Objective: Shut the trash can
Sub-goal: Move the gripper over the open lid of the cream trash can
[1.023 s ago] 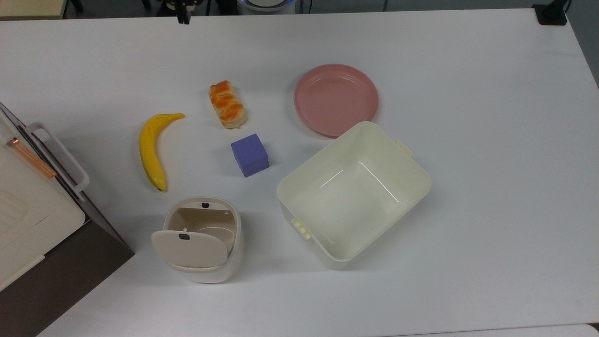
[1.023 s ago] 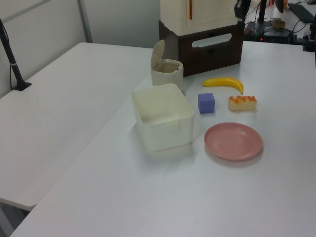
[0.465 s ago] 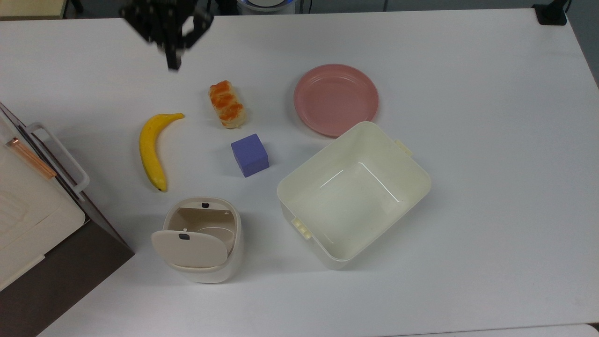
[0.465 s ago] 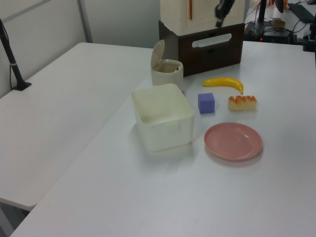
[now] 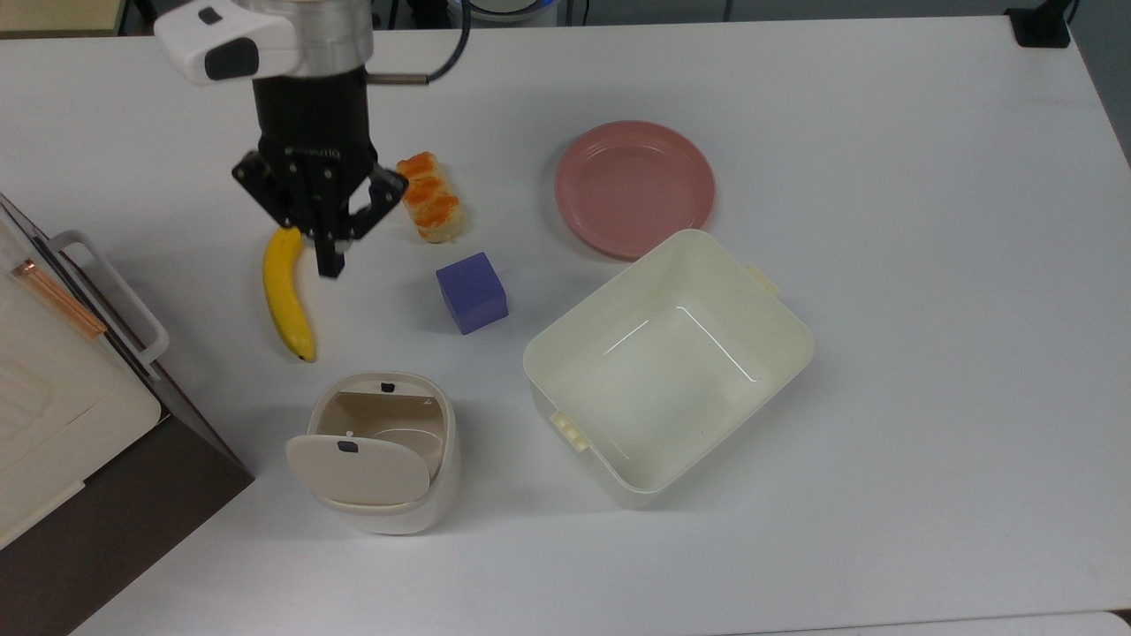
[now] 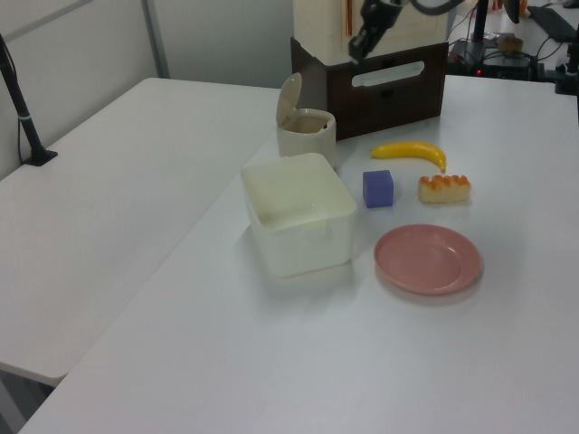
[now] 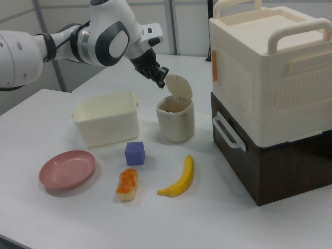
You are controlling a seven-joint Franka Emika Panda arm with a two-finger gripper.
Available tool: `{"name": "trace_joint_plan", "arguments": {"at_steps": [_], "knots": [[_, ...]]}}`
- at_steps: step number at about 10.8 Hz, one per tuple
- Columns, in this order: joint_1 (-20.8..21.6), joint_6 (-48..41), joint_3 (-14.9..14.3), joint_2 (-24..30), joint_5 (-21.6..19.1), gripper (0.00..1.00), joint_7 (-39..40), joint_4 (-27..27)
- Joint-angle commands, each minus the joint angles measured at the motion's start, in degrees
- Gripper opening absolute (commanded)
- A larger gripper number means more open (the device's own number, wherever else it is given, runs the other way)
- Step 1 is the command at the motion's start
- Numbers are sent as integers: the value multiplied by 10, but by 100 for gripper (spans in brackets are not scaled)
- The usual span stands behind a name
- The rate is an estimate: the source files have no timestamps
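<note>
The trash can [image 5: 382, 452] is standing on the white table [image 5: 928, 309] with its beige lid [image 5: 358, 470] raised, so the inside is showing; in the right view the lid [image 7: 179, 86] is standing up almost vertical above the can's [image 7: 175, 120] opening. In the top view the can is sitting near the lower left, below the banana [image 5: 284, 296] and to the left of the big cream tub [image 5: 668, 367]. The gripper [image 5: 328, 256] is hanging in the air in the top view above the banana's upper end, well apart from the can and not touching it. In the right view the gripper [image 7: 158, 78] is appearing just to the left of the raised lid, a little higher than the can's rim. In the left view the gripper [image 6: 358, 43] is showing above and to the right of the can [image 6: 306, 132]. Its two fingers are looking pressed together, with nothing between them. A purple cube [image 5: 472, 292], a piece of bread [image 5: 429, 196] and a pink plate [image 5: 634, 188] are lying on the table around.
</note>
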State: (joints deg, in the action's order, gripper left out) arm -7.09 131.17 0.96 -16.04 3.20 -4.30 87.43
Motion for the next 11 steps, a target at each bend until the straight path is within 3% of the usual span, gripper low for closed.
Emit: {"name": "trace_joint_plan", "arguments": {"at_steps": [1, 4, 8, 11], "knots": [[5, 39, 9, -35, 9, 0, -37, -49], [5, 118, 18, -56, 17, 0, -49, -68], [5, 158, 19, -130, 35, 0, -87, -165], [5, 189, 19, -166, 38, 0, -95, -194]]}}
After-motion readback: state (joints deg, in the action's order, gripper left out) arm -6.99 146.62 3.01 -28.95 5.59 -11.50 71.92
